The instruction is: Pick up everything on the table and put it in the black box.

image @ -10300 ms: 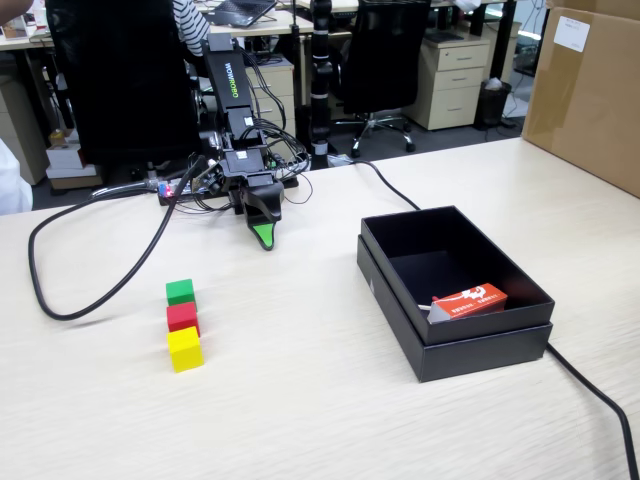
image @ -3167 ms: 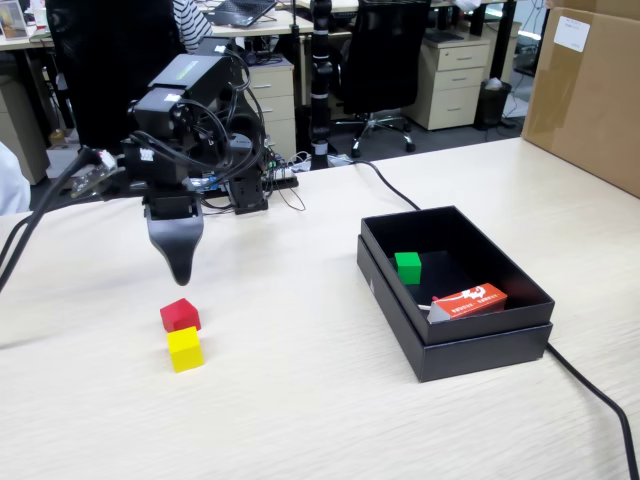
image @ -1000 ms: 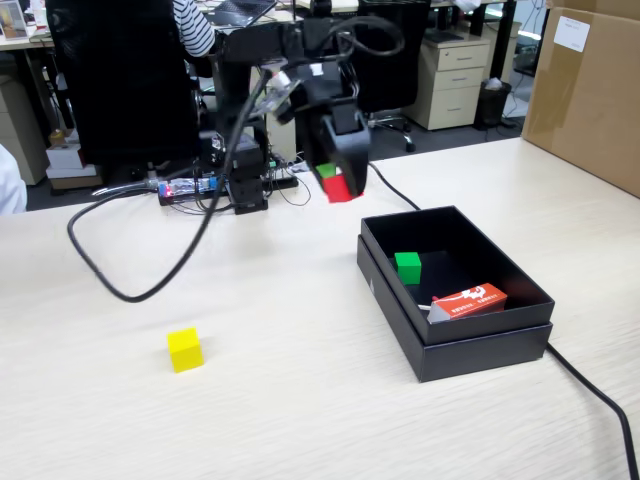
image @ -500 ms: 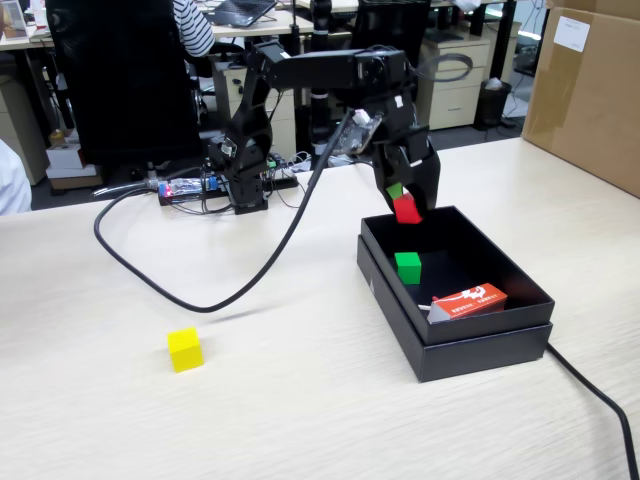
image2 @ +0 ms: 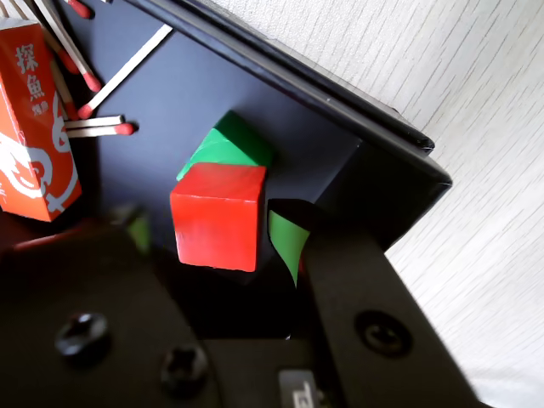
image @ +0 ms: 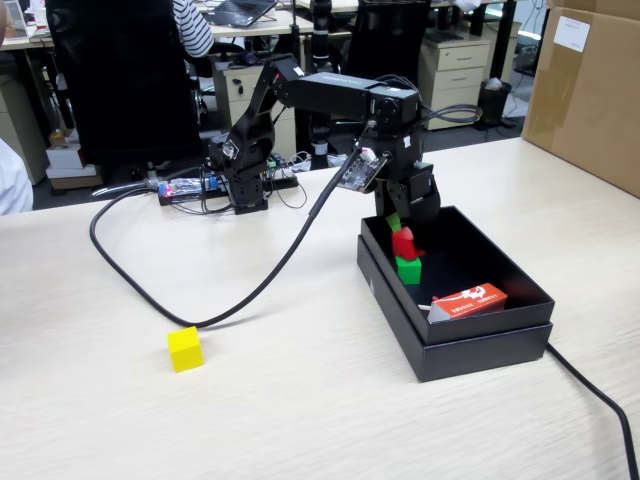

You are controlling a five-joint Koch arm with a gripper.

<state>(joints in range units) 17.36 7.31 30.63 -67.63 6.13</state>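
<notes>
Pincer [image: 402, 238] hangs over the far-left part of the black box [image: 520, 300] in fixed view, jaws spread w/ a red cube [image2: 217, 214] between them; can't tell if the pads actually touch it. Red cube sits right above a green cube [image2: 231, 143] on the box floor. Orange matchbox [image: 468, 300] lies at the box's front end, loose matches [image2: 100, 127] beside it in wrist view. Yellow cube [image: 185, 349] sits alone on the bench [image: 300, 400], well apart from the box, near the black cable [image: 250, 295].
</notes>
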